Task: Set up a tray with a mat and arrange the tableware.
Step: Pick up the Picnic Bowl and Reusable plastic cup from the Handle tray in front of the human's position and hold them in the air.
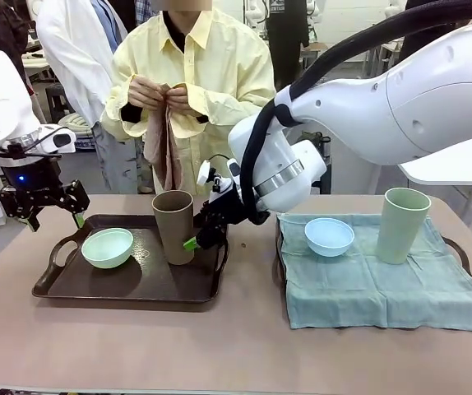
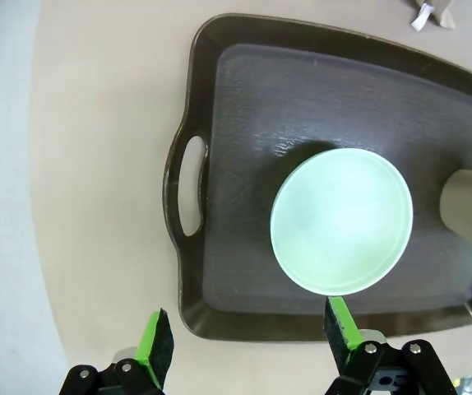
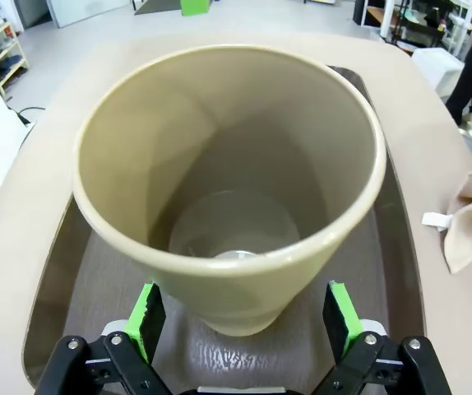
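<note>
Right gripper flanks brown tumbler — jaws spread, arm stretched leftward.

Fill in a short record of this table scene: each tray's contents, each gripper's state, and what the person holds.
Left tray: mint green bowl, brown tumbler, no mat
Right tray: teal mat, light blue bowl, pale green tumbler
Left gripper: open, above left tray's edge
Right gripper: open, fingers either side of brown tumbler
Person: holding a tan cloth

brown tumbler and mint bowl upright on dark tray.
</note>
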Robot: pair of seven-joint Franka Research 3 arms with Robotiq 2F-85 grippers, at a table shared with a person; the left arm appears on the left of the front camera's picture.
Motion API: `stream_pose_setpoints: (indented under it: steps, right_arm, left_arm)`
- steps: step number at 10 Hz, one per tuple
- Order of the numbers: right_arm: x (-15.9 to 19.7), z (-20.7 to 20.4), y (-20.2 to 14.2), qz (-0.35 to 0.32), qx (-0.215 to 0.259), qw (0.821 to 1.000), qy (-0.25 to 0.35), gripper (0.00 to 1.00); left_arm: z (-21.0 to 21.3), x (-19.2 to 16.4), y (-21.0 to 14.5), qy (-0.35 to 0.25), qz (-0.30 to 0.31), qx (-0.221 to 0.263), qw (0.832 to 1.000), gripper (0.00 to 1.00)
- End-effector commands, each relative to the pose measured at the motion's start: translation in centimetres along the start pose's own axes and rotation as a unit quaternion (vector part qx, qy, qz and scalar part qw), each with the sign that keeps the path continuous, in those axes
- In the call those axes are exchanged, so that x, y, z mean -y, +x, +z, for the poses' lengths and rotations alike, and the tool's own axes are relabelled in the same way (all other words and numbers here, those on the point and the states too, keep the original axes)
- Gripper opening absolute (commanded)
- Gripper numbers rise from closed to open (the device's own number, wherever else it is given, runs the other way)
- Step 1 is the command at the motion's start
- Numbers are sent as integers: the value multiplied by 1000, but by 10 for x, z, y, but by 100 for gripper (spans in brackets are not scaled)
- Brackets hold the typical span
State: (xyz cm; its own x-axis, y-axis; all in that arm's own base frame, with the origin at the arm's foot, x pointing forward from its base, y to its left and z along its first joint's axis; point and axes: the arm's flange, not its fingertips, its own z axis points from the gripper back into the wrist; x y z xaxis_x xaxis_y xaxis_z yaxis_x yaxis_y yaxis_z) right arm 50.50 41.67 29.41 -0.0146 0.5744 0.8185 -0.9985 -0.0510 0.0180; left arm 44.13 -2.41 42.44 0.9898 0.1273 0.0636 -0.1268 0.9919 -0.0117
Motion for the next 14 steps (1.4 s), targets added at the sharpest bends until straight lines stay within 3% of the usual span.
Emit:
stream_pose_setpoints:
  steps: [1, 5, 12, 13, 14]
  right_arm:
    - [1, -8, 0, 24, 7, 1000, -6, 100]
    - [0, -16, 5, 38, 18, 999, -9, 100]
    - [3, -21, 7, 48, 29, 998, 5, 100]
    - [3, -22, 5, 62, 25, 998, 12, 58]
    - [3, -22, 5, 65, 23, 998, 16, 41]
  left_arm:
    - [-12, 9, 10, 20, 11, 4, 1000, 97]
    - [-42, 27, 20, 6, -29, -41, 999, 97]
    - [-74, 29, 38, -38, -82, -94, 991, 97]
    - [-78, 30, 39, -51, -83, -92, 991, 72]
    - [-81, 31, 40, -52, -83, -87, 991, 53]
